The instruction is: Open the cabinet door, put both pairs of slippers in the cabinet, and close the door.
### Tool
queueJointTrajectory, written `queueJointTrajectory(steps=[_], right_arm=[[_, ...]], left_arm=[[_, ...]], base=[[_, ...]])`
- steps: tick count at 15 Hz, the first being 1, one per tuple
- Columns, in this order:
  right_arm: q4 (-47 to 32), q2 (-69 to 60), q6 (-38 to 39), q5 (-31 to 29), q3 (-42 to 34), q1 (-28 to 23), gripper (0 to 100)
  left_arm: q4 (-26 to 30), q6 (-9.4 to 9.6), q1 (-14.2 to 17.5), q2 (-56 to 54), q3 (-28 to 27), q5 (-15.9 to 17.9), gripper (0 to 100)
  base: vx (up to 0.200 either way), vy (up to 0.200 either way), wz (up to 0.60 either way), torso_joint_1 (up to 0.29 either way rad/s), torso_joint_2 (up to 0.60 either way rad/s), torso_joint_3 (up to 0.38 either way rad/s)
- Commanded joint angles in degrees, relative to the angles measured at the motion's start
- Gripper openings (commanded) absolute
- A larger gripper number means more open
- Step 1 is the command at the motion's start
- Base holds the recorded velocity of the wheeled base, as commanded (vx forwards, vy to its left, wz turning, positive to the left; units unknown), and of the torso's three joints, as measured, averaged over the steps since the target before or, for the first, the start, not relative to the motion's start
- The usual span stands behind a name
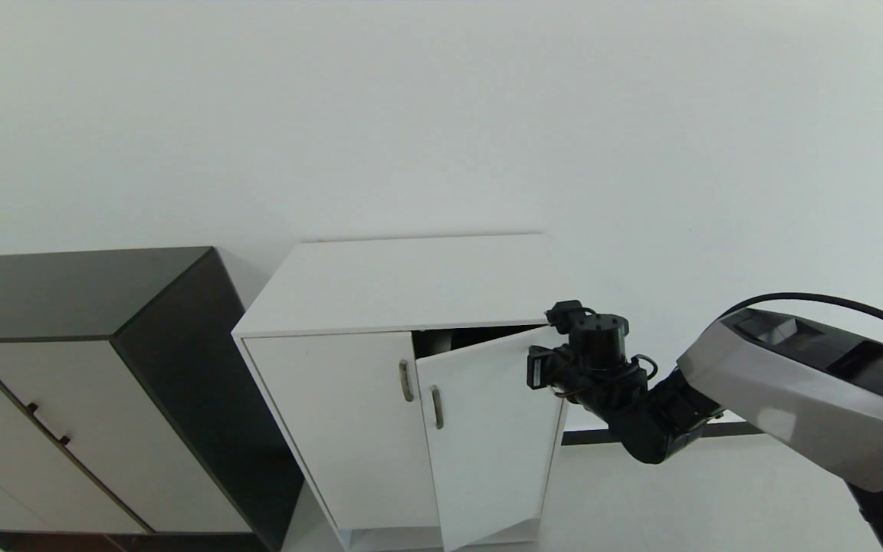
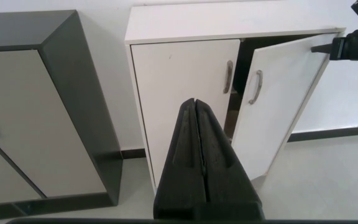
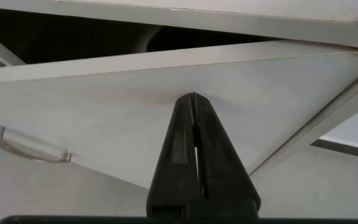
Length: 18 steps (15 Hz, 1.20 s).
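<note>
The right gripper (image 3: 194, 102) had its fingers pressed together, tips pointed at the outer face of the right door (image 1: 487, 429), high up and near the hinged edge. From the wrist view the tips seemed to meet the panel, though whether they actually touched it or stood just off it could not be told. The left gripper (image 2: 194, 104) was likewise closed with nothing between its fingers, held out in front of the cabinet (image 1: 411, 280) and well apart from it, roughly level with the seam between the two doors.

The right door stood partly open, its handle edge swung out toward the robot, leaving a dark wedge of interior showing along its top. Its curved metal handle (image 1: 436, 407) sat near that free edge. The left door (image 1: 342, 429) was flush with the cabinet front, and its own handle (image 1: 405, 380) lay just beside the other. Inside the gap a pale rounded shape showed in the dimness, too dark to identify.

The white cabinet stood on the floor (image 1: 717, 491) with its back against a plain white wall (image 1: 441, 115). Just beside it, on the robot's left, stood a lower, wider dark cabinet (image 1: 181, 360) with pale fronts. A dark skirting strip (image 1: 595, 437) ran along the foot of the wall behind the right arm
</note>
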State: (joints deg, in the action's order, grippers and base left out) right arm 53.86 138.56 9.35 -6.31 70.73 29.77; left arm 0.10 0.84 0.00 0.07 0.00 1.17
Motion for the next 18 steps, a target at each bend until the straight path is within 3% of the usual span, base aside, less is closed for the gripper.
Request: queueJointTrajectory(steps=[1, 6, 18], right_arm=[[-0.1, 1.4, 0.1, 0.0, 1.5, -0.2, 0], [-2.6, 2.8, 0.1, 0.0, 5.5, -0.5, 0], [-3.0, 3.1, 0.0, 0.0, 6.0, -1.2, 0]], left_arm=[[0.0, 0.04, 0.0, 0.0, 0.0, 0.0, 0], [0.0, 0.04, 0.0, 0.0, 0.0, 0.1, 0], [0.0, 0.04, 0.0, 0.0, 0.0, 0.1, 0]], base=[[0.000, 0.000, 0.00, 0.000, 0.00, 0.000], [0.000, 0.000, 0.00, 0.000, 0.00, 0.000], [0.000, 0.000, 0.00, 0.000, 0.00, 0.000]])
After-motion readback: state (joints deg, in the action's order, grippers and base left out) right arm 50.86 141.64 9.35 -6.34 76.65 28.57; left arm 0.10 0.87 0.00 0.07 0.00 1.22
